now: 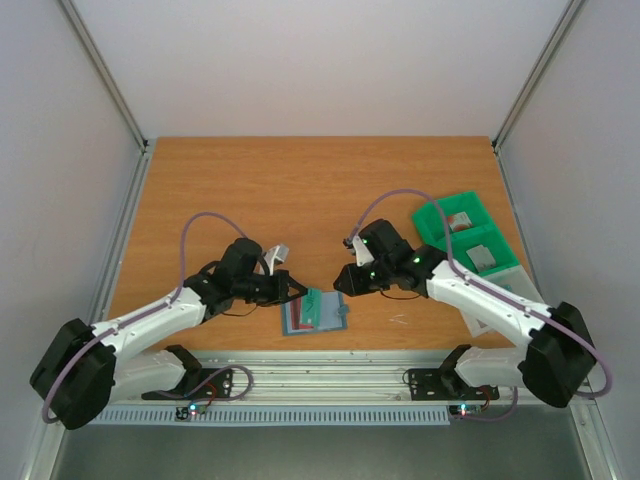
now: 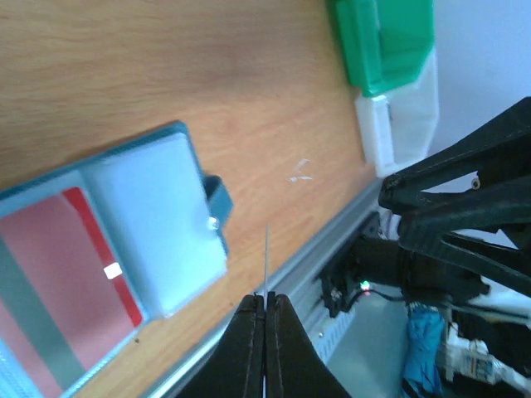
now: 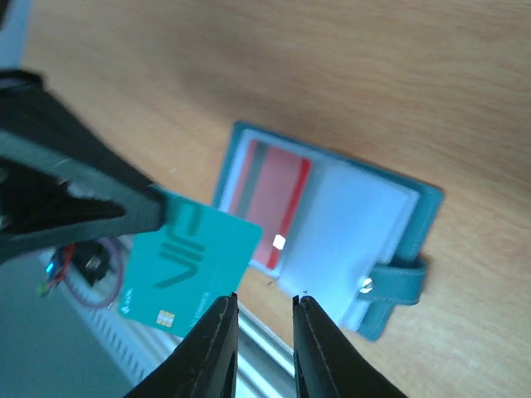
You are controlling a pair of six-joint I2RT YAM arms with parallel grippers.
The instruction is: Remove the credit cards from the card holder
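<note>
**While the Left Hand Pinches a Teal Card, the Holder Lies Spread Below**

Where the two arms meet near the front edge of the surface (image 1: pixel 280 190), the left hand (image 1: pixel 302 292) is clamped on a teal card (image 3: pixel 192 267). It grips the card by one short end, so the card hangs in the air above the wood. Seen from the left wrist, its fingers (image 2: pixel 247 332) press flat together, and the card shows only as a thin edge rising between them.

The card holder (image 3: pixel 361 220) lies open and flat on the surface, just right of and below that hand's tips, apart from the lifted card. A red card (image 3: pixel 274 195) sits in its left panel under a clear pocket. The right panel looks pale, and a strap with a snap sticks out from that panel's outer edge.

The right hand (image 3: pixel 262 319) hovers just right of the holder, its fingers a narrow gap apart with nothing between them. The teal card's lower corner comes close to one finger; whether they touch I cannot tell. Well off to the right and farther back stands a green bin (image 1: pixel 432 218).
</note>
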